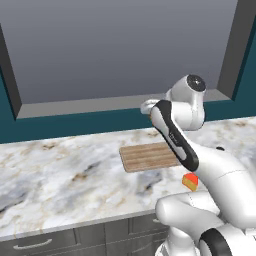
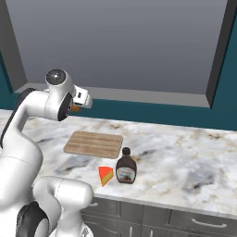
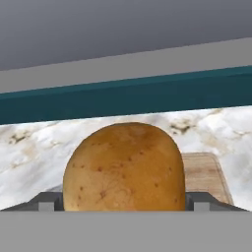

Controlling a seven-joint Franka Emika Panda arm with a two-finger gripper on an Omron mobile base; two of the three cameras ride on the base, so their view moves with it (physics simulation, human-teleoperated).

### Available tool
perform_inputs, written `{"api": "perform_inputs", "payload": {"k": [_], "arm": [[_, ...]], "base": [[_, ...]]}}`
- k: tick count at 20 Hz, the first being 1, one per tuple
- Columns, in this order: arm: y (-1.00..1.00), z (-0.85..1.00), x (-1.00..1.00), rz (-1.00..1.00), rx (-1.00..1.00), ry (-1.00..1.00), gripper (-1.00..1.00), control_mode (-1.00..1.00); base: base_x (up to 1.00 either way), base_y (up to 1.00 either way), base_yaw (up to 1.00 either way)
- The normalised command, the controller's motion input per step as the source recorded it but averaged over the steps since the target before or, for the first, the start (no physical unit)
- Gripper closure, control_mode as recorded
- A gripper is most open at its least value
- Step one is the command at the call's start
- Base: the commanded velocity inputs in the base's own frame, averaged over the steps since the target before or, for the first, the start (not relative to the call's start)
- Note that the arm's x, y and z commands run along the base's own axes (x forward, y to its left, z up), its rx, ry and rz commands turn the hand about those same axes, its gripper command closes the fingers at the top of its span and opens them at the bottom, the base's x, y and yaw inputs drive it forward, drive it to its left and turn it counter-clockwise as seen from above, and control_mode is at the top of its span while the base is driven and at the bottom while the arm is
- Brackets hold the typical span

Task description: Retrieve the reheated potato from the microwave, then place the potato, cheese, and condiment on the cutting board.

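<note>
Our gripper (image 3: pixel 126 209) has its jaws wide around the potato (image 3: pixel 125 167), held above the counter (image 1: pixel 60 170). We judge the carry (microwave part done) now needs lowering onto the cutting board (image 2: pixel 94 143); cheese (image 2: pixel 105 176) waits nearby.

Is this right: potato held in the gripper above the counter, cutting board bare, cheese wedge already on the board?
Not quite. The cheese lies on the counter in front of the cutting board, beside the condiment bottle; the right base view shows it. The rest holds: the gripper holds the potato, board bare.
</note>
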Motion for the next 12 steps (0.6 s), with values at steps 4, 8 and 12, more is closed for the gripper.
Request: {"api": "perform_inputs", "payload": {"k": [4, 8, 12], "arm": [[0.31, -0.29, 0.30, -0.13, -0.12, 0.12, 1.00, -1.00], [0.24, -0.19, 0.33, -0.09, -0.12, 0.45, 1.00, -1.00], [0.18, -0.18, 0.28, -0.03, -0.07, 0.41, 1.00, -1.00]], "base": [[0.00, 0.00, 0.00], [0.00, 0.00, 0.00], [0.00, 0.00, 0.00]]}}
